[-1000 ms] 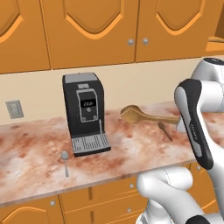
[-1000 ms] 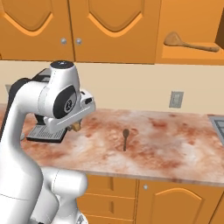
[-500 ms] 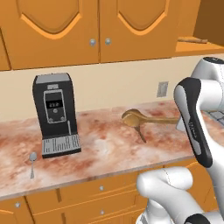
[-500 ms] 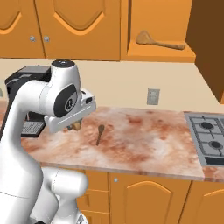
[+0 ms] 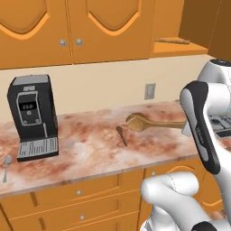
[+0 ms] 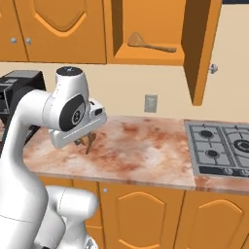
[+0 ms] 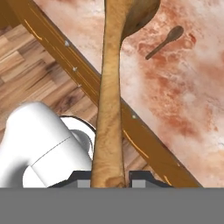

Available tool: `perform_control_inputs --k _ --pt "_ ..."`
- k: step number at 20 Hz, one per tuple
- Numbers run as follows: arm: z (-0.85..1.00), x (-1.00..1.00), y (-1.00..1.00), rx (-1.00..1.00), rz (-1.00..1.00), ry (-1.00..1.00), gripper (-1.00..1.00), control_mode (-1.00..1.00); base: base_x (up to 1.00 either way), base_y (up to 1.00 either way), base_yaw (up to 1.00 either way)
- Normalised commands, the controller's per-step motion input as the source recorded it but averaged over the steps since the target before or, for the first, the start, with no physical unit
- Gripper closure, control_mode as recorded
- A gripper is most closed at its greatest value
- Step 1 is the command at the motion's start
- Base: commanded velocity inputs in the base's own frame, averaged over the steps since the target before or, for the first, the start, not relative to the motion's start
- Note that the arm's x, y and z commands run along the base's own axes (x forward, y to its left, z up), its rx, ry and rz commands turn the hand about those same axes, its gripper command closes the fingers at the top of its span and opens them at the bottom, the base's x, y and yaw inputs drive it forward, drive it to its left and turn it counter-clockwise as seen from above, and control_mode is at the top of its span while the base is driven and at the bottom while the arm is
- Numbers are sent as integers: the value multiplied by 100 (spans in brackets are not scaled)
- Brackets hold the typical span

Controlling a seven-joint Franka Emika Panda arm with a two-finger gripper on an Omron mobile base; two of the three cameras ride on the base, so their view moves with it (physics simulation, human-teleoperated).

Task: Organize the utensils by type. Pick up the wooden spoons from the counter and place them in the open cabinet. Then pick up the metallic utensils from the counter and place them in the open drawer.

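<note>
While jaws grip one wooden spoon [image 7: 109,109], 2nd spoon [image 6: 151,44] lies in open cabinet [image 6: 194,53].

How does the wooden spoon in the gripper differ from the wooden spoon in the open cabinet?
The long tan wooden spoon in the gripper hangs over the reddish marbled counter; the other tan wooden spoon lies on the shelf of the orange open cabinet. The first is clamped by its handle; the second is free. Both have long handles.
</note>
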Motion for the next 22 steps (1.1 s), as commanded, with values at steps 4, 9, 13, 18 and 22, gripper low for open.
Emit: perform_control_inputs --k 4,9,13,18,22 --pt "0 0 0 0 0 0 100 100 8 -58 0" --pt "0 0 0 0 0 0 100 100 14 -37 0" --pt "0 0 0 0 0 0 100 100 22 -20 0" --pt "0 0 0 0 0 0 100 100 39 -21 0" --pt "0 0 0 0 0 0 100 100 70 -44 0"
